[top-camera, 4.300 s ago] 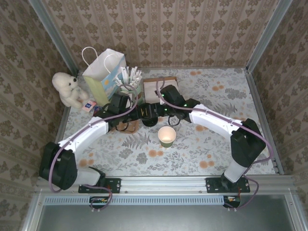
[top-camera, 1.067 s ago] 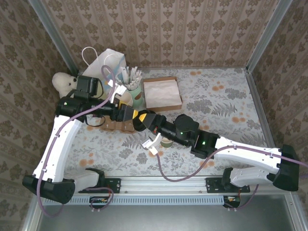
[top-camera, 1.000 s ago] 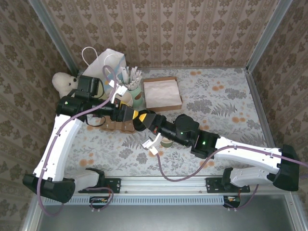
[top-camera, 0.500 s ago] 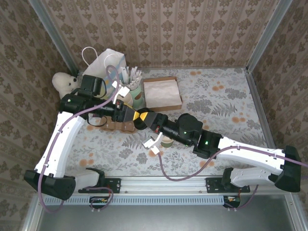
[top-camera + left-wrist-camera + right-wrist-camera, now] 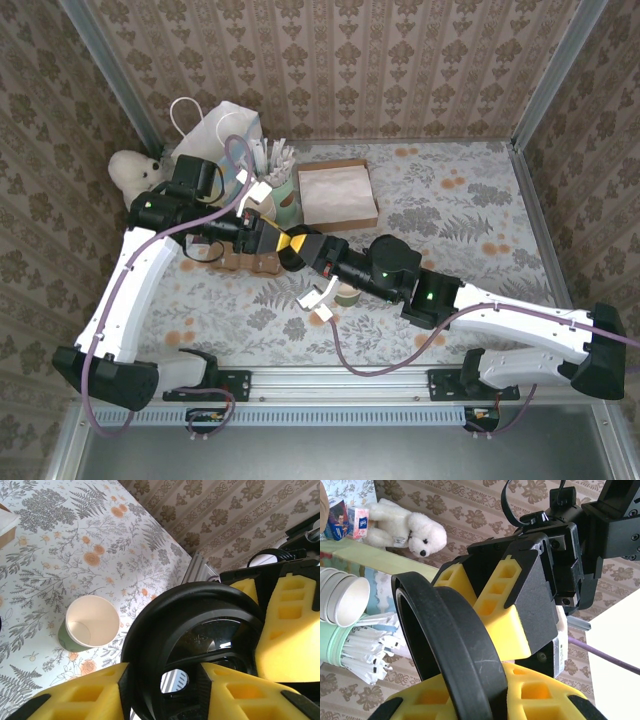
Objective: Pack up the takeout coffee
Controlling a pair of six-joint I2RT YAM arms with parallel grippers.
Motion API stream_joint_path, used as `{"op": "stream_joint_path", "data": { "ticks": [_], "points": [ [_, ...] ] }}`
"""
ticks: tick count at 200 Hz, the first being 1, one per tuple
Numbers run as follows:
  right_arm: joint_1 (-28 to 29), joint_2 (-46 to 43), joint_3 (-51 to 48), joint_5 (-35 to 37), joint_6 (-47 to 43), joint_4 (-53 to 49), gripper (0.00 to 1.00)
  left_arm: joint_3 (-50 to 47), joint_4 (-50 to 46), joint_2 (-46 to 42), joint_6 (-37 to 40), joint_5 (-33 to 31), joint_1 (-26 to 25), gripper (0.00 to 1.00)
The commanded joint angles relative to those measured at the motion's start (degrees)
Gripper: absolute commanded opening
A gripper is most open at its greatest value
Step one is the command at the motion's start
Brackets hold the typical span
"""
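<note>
At the table's [image 5: 480,210] far left corner sit a bear [image 5: 135,172] and a bag [image 5: 215,135]. Right of them, above the table's left half, the left gripper [image 5: 262,238] points rightward. Its yellow pads [image 5: 85,697] straddle the rim of the black lid [image 5: 200,595]; whether they press on it I cannot tell. The lid hangs in the air, tipped up on edge rather than lying flat. The right gripper [image 5: 298,244] meets it from the right, clenched on the lid's other side. Further right, partly under the right arm [image 5: 500,315], the cup [image 5: 92,625] stands on the table near its middle, uncovered, mouth up, long axis vertical.
</note>
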Motion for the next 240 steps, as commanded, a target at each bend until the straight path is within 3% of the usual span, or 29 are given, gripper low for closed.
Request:
{"op": "stream_joint_path", "data": {
  "ticks": [1, 41, 109, 136, 192, 209, 223, 240],
  "points": [
    [0.13, -1.57, 2.81, -2.63, -1.29, 0.02, 0.06, -0.29, -1.4, -0.54, 2.05, 2.58, -1.01, 0.38],
    [0.13, -0.87, 3.57, -2.75, -1.6, -1.13, 0.06, 1.28, -3.88, 0.1, 3.37, -2.35, -4.33, 0.33],
    [0.15, -0.99, 4.22, -2.62, -1.87, -2.89, 0.07, 0.46, -2.26, 0.1, 2.78, -2.43, -4.47, 0.17],
    [0.05, -0.22, 3.78, -2.65, -2.28, -2.56, 0.09, -0.02, -1.15, 0.1, 1.79, -2.87, -4.49, 0.0],
    [0.01, -0.08, 4.1, -1.91, -1.36, -4.14, 0.15, -1.12, 0.96, -1.76, 0.84, -6.05, -4.7, 0.0],
    [-0.11, 0.01, 4.38, -0.94, -0.2, -5.67, 0.28, -1.76, 2.9, -2.66, -0.56, -8.66, -4.67, 0.0],
    [-0.05, 0.57, 5.99, 3.46, 2.98, -11.19, 0.57, -2.16, 5.24, -3.31, -3.22, -11.8, -4.51, 0.0],
    [0.49, 1.46, 5.68, 10.3, 12.1, -13.14, 0.84, -2.49, 7.69, -3.41, -6.34, -13.3, -3.98, 0.0]
  ]
}}
